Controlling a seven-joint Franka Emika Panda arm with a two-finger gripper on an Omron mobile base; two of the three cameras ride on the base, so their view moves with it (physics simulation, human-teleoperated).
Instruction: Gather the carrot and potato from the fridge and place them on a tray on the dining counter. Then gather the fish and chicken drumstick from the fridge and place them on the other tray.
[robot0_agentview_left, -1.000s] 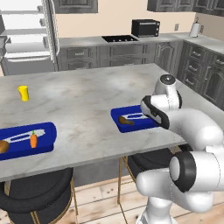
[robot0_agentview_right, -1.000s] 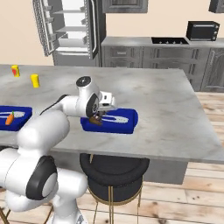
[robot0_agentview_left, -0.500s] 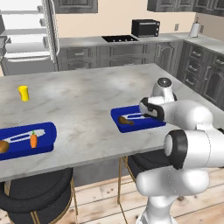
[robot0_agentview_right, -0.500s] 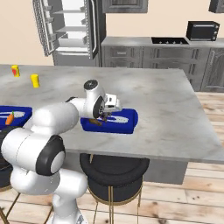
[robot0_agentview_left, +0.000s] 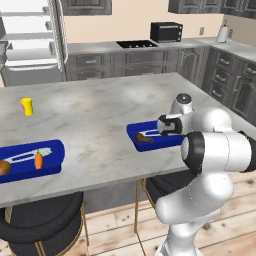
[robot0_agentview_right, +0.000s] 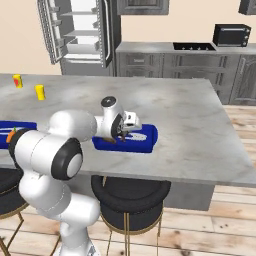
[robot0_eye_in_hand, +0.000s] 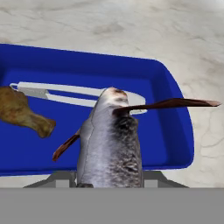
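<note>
Fish (robot0_eye_in_hand: 109, 144) sits clamped in the gripper (robot0_agentview_right: 121, 131), jaws partly closed on its grey body, hanging over the near blue tray (robot0_eye_in_hand: 175, 131) on the dining counter (robot0_agentview_left: 100, 115). On that tray lies the drumstick (robot0_eye_in_hand: 22, 114), left of the fish in the hand view, with pale tongs (robot0_eye_in_hand: 61, 92) beyond it. Far along the counter the other tray (robot0_agentview_left: 52, 150) holds the carrot (robot0_agentview_left: 38, 160) and potato (robot0_agentview_left: 4, 167). A yellow cup (robot0_agentview_left: 27, 106) stands well apart from both trays.
</note>
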